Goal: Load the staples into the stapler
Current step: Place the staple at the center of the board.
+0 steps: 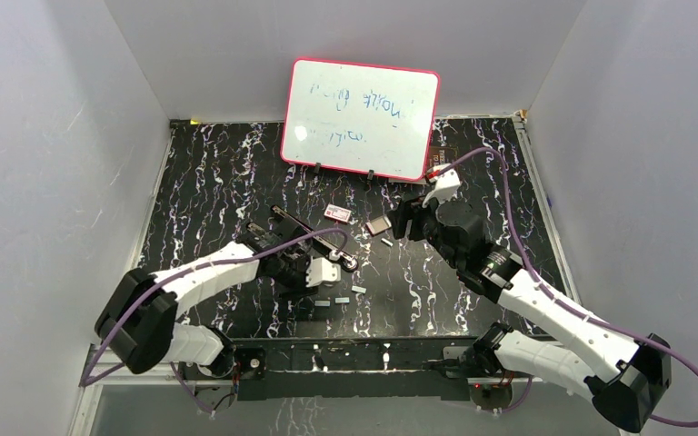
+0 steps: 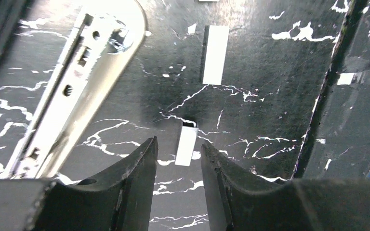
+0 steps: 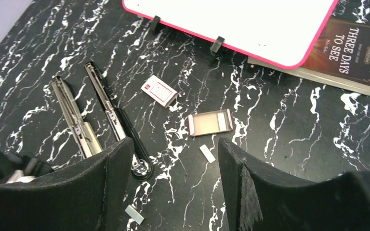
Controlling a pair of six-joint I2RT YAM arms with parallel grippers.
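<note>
Two staplers, one black and one beige, lie side by side left of the table's centre, with their shiny rails showing in the right wrist view (image 3: 108, 106) and the left wrist view (image 2: 72, 86). Four staple strips lie loose on the table. My left gripper (image 1: 307, 292) is open and low over the table, its tips (image 2: 178, 142) on either side of the near end of one strip (image 2: 187, 144). A second strip (image 2: 215, 54) lies beyond it. My right gripper (image 1: 404, 218) is open and empty (image 3: 173, 144), above another strip (image 3: 207, 153).
A small white box with a red label (image 1: 337, 213) and its open tray (image 1: 378, 225) lie behind the staplers. A pink-framed whiteboard (image 1: 361, 118) stands at the back, with a book (image 3: 347, 53) behind its right end. The table's near edge rail (image 2: 318, 120) is close to my left gripper.
</note>
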